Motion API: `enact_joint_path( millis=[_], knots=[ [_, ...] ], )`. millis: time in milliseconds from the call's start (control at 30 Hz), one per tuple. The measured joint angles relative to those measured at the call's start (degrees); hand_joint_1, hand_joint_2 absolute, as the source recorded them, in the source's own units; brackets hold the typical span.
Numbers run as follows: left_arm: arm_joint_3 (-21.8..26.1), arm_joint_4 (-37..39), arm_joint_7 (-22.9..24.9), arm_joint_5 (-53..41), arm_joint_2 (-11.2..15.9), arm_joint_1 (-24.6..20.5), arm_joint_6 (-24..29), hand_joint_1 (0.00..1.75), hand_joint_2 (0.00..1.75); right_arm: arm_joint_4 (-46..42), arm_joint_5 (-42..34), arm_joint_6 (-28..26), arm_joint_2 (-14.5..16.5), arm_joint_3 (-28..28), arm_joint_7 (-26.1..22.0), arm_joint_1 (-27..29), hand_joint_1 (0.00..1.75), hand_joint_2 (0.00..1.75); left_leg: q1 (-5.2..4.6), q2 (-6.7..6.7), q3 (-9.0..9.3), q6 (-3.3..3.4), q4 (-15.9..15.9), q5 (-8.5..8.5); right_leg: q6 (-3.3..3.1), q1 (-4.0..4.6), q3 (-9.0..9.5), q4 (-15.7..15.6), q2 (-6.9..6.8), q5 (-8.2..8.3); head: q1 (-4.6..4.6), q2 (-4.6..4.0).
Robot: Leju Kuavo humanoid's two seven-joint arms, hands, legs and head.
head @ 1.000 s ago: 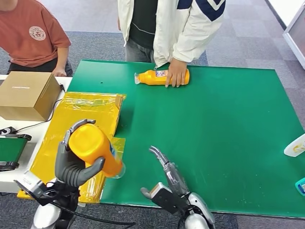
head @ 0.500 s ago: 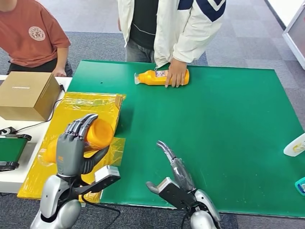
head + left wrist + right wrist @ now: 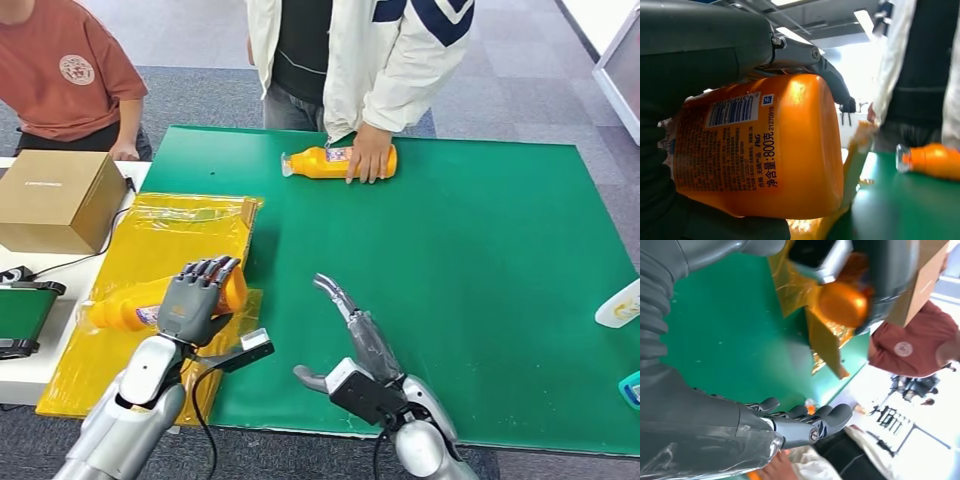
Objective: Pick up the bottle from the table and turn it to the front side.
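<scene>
Two orange bottles are in play, and the larger matter is the one the left hand [image 3: 192, 300] grips: the bottle [image 3: 140, 305] lies sideways over the yellow plastic sheet [image 3: 162, 235], fingers wrapped across its base end, cap pointing toward the white side table [image 3: 19, 370]. In the left wrist view its barcode panel [image 3: 734, 111] faces the camera, which suggests the back is showing and the turn to the front is unfinished. The risk, as I judge it, is slippage: the plastic body looks smooth, the hold sits near one end, and rotating it could let the long neck swing down or the bottle slide out onto the crinkled sheet. The right hand [image 3: 355, 345] hovers over the green mat [image 3: 468, 300], fingers spread and holding nothing, near enough to help.

Around this, a person in a white jacket [image 3: 377, 50] presses a hand [image 3: 370, 152] on the second bottle [image 3: 332, 161] at the mat's far edge, well apart from the robot. Another person in a red shirt [image 3: 72, 75] stands behind a cardboard box [image 3: 56, 198]. Smaller still, a white container [image 3: 619, 305] pokes in at the right edge.
</scene>
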Motion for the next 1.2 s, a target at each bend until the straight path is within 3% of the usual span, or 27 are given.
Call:
enact_joint_path(
  millis=[67, 167, 200, 300, 800, 967, 1033, 1100, 1200],
  knots=[
    [-1.08, 3.35, -0.02, -0.8, -0.05, -1.64, 0.82, 1.75, 1.75, -0.2, -0.14, 0.13, 0.0, 0.85, -0.21, -0.49, 0.0, 1.75, 0.0, 0.0, 0.0, 0.0, 0.0, 0.0, 0.0, 0.0, 0.0, 0.0, 0.0, 0.0, 0.0, -0.01],
    [-2.66, 7.11, -0.02, -1.54, -0.27, -3.7, 2.65, 0.44, 1.75, -0.65, -0.46, 0.05, 0.0, 2.09, -0.32, -1.04, 0.0, 1.75, 0.0, 0.0, 0.0, 0.0, 0.0, 0.0, 0.0, 0.0, 0.01, 0.0, 0.0, 0.01, -0.01, 0.01],
    [-3.13, 7.88, -0.01, -1.7, -0.35, -4.17, 3.31, 0.0, 1.31, -0.75, -0.61, -0.03, -0.01, 2.43, -0.32, -1.2, 0.0, 1.75, 0.0, 0.0, 0.0, 0.0, 0.0, 0.0, 0.0, 0.0, 0.01, 0.0, 0.0, 0.01, 0.0, 0.0],
    [-4.38, 9.16, -0.13, -1.4, -0.46, -5.03, 4.51, 0.0, 0.0, -0.92, -0.9, -0.58, -0.04, 3.19, -0.32, -1.62, 0.0, 1.75, 0.0, 0.0, 0.0, 0.0, 0.0, 0.0, 0.0, 0.0, 0.01, 0.0, 0.0, 0.0, 0.0, 0.0],
    [-6.62, 9.41, -2.72, 4.18, -0.07, -4.18, 3.52, 0.0, 0.0, -2.56, 0.21, -2.55, -0.55, 4.96, -0.68, -1.63, 0.0, 1.75, 0.0, 0.0, -0.01, -0.01, 0.0, 0.0, -0.01, 0.0, 0.01, 0.01, 0.0, -0.01, -0.01, 0.0],
    [-5.33, 4.99, -7.48, 17.85, -0.04, -1.23, 3.71, 0.0, 0.0, -3.24, 1.14, -3.83, -0.91, 4.98, -0.12, -0.97, 0.0, 1.75, 0.0, 0.0, -0.01, -0.01, 0.0, -0.01, -0.02, 0.0, 0.01, 0.0, 0.0, -0.03, 0.0, -0.01],
    [-3.78, 1.57, -11.56, 28.83, -0.36, 0.78, 1.16, 0.0, 0.87, -3.77, 0.98, -4.05, -1.14, 4.93, 0.03, -0.23, 0.0, 1.75, 0.0, 0.0, -0.01, -0.01, 0.0, -0.03, -0.04, 0.0, 0.0, 0.0, 0.0, -0.05, 0.0, -0.01],
    [-1.72, -2.9, -16.85, 43.15, -0.97, 3.26, -5.25, 0.0, 1.75, -4.53, -1.21, -3.36, -1.4, 4.69, -0.3, 0.67, 0.0, 1.75, 0.0, 0.0, -0.02, -0.02, 0.0, -0.06, -0.05, 0.0, 0.0, 0.0, 0.0, -0.07, -0.01, -0.01],
    [0.87, -9.39, -22.71, 60.96, -1.96, 7.16, -16.09, 0.0, 1.75, -5.89, -7.97, -0.07, -1.76, 3.73, -1.24, 2.02, 0.0, 1.75, 0.0, 0.01, -0.02, -0.06, 0.0, -0.12, -0.06, 0.0, 0.0, 0.0, 0.01, -0.11, 0.0, 0.0]
  ],
)
